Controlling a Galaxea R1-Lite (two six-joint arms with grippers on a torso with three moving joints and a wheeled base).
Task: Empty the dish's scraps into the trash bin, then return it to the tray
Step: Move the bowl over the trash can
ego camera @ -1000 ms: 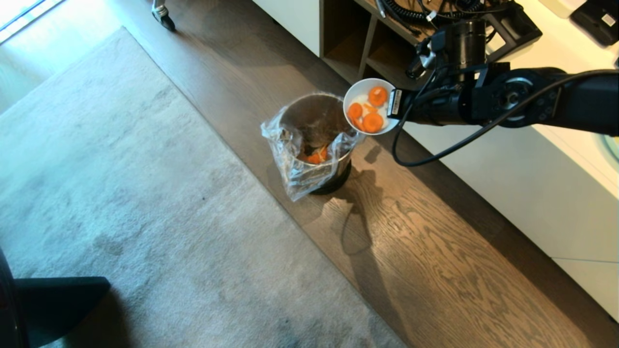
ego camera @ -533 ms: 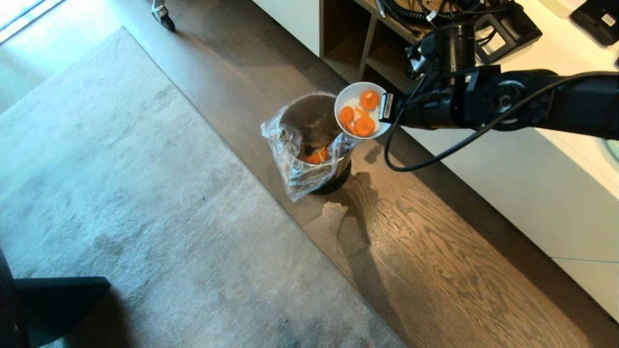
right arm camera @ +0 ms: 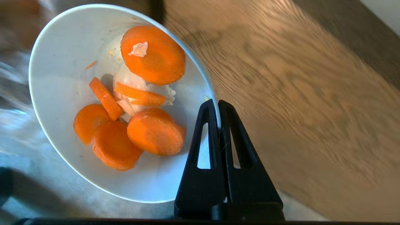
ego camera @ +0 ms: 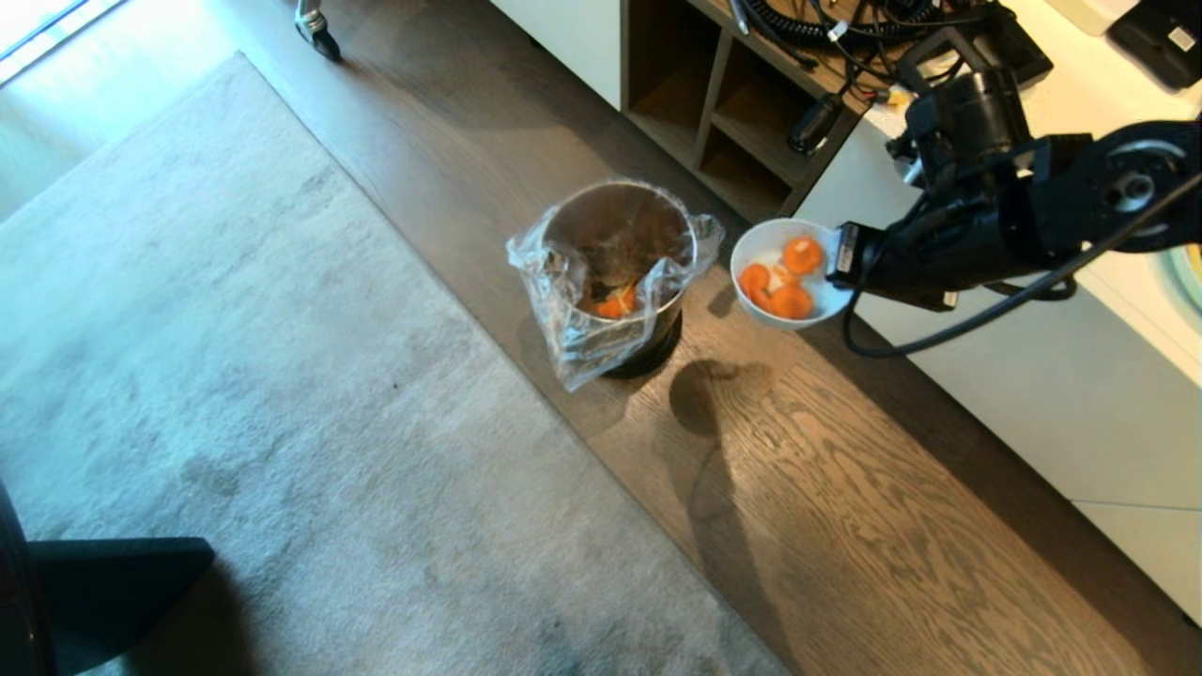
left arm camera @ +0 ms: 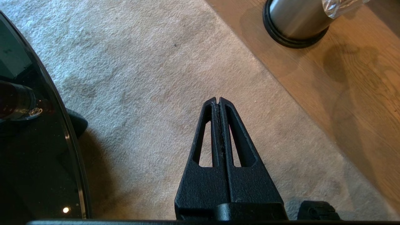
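The right end effector (ego camera: 839, 266), clamped on the white bowl's (ego camera: 784, 274) rim, held the carrot scraps (ego camera: 787, 280) beside the trash bin (ego camera: 615, 272), not over its opening.

Left end effector (left arm camera: 219, 99): fingers pressed together, above grey rug (left arm camera: 150, 78). Bin (left arm camera: 297, 18): metal, black base ring, on wood floor (left arm camera: 359, 93).

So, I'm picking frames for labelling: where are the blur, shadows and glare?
Right wrist view: wood floor streaked by motion blur, dish and scraps sharp. Head view: right gripper and dish cast a dark shadow on the sunlit floor beside the trash bin. Left wrist view: sharp; bright glint on the bin liner.
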